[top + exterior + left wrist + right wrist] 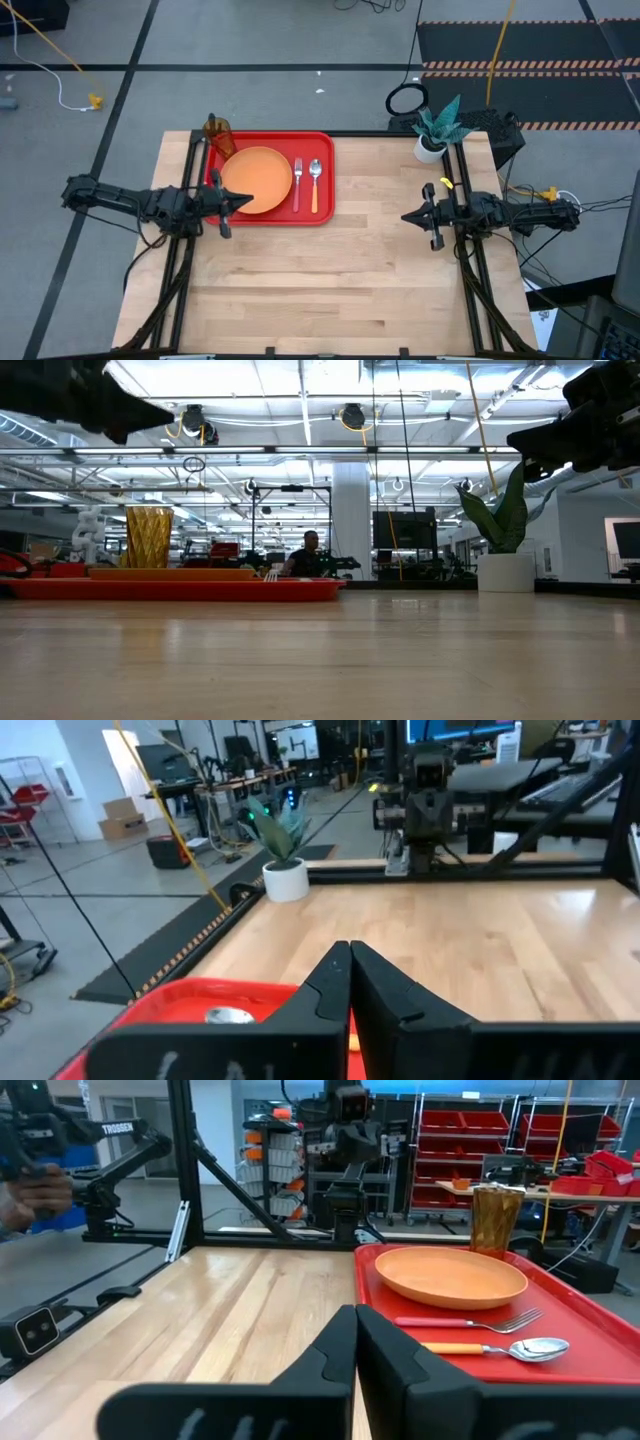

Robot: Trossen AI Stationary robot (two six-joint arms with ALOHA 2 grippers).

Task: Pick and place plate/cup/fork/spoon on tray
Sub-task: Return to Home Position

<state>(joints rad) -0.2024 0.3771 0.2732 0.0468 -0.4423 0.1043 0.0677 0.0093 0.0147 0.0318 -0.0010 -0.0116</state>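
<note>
The red tray (325,175) lies at the table's far left. On it rest the orange plate (258,179), the red-handled fork (297,186) and the orange-handled spoon (315,186) side by side, and the amber cup (219,135) upright at its far left corner. The right wrist view shows the plate (450,1274), fork (468,1321), spoon (495,1348) and cup (496,1218). My left gripper (243,201) is shut and empty, raised over the tray's near left part. My right gripper (408,216) is shut and empty, raised at the table's right.
A white pot with a green plant (434,130) stands at the table's far right corner. Bare wood (330,280) spans the middle and near half of the table. A person (310,555) sits far behind the table in the low view.
</note>
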